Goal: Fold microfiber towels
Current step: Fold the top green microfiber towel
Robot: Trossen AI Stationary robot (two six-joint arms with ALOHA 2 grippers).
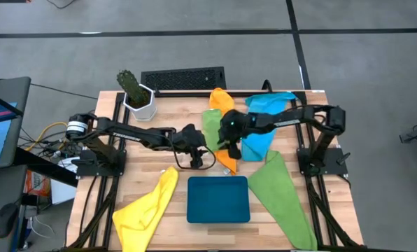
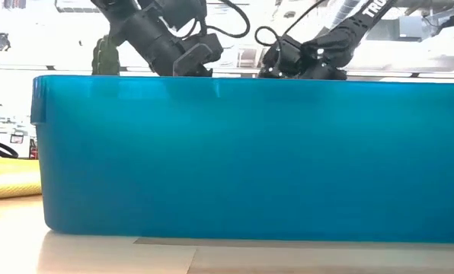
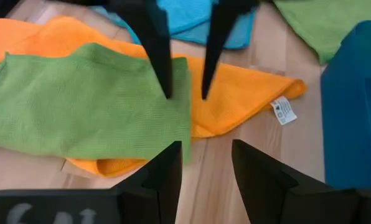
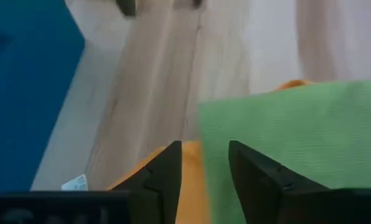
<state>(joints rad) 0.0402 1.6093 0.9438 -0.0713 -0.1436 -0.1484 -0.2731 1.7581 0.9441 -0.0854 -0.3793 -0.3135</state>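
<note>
A green towel (image 3: 86,106) lies flat on top of an orange towel (image 3: 248,87) in the middle of the table; both also show in the high view, green (image 1: 210,126) and orange (image 1: 221,100). My right gripper (image 3: 187,93) (image 4: 204,168) is open, one fingertip over the green towel's edge and one over the orange. My left gripper (image 3: 204,168) (image 1: 194,150) hangs open just left of these towels, with nothing between its fingers. A blue towel (image 1: 264,119), a second green towel (image 1: 278,196) and a yellow towel (image 1: 149,206) lie spread around them. My right gripper's open fingers (image 3: 165,74) slant down from the table's right side at the green towel's edge (image 3: 180,106), where it lies on the orange towel. I cannot tell whether the tips touch the cloth. Both towels lie flat on the table.
A dark teal tray (image 1: 217,199) stands near the front edge, between the yellow and the second green towel; it fills the low view (image 2: 250,152). A potted cactus (image 1: 135,94) and a black keyboard (image 1: 184,78) sit at the back. The orange towel's white label (image 3: 284,111) points toward the tray.
</note>
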